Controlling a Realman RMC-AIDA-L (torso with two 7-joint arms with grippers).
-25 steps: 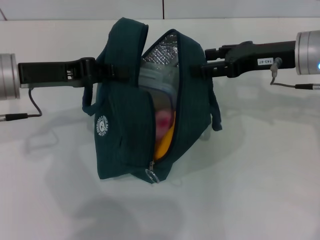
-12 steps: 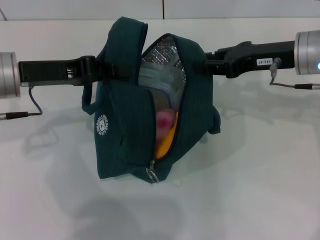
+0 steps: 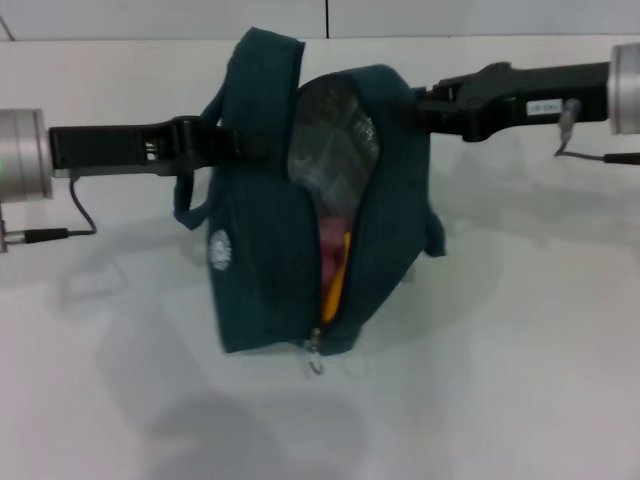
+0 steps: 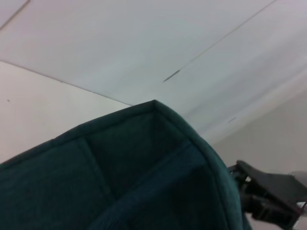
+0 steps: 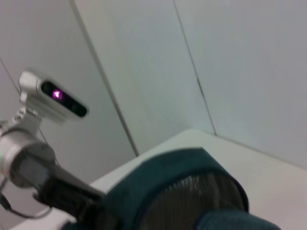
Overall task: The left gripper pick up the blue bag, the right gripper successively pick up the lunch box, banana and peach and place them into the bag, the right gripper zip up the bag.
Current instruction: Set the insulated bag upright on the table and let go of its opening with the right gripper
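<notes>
The blue bag (image 3: 265, 260) stands upright mid-table, its top gaping and the silver lining (image 3: 345, 110) showing. Inside the opening I see the clear lunch box (image 3: 325, 165), the pink peach (image 3: 332, 240) below it and a strip of yellow banana (image 3: 335, 285). A zipper pull (image 3: 315, 352) hangs at the low front end of the slit. My left gripper (image 3: 228, 145) is shut on the bag's left top flap by the handle. My right gripper (image 3: 418, 100) touches the bag's upper right edge. The wrist views show bag fabric (image 4: 144, 167) and its rim (image 5: 182, 191).
The white table (image 3: 520, 330) spreads around the bag, with a wall behind it. The left arm's cable (image 3: 75, 215) hangs near the table. In the right wrist view the left arm (image 5: 29, 163) and its wrist camera (image 5: 53, 96) sit beyond the bag.
Both arms and the bag have shifted to the right. The right gripper rose toward the bag's top corner. The opening has narrowed, so less of the contents shows.
</notes>
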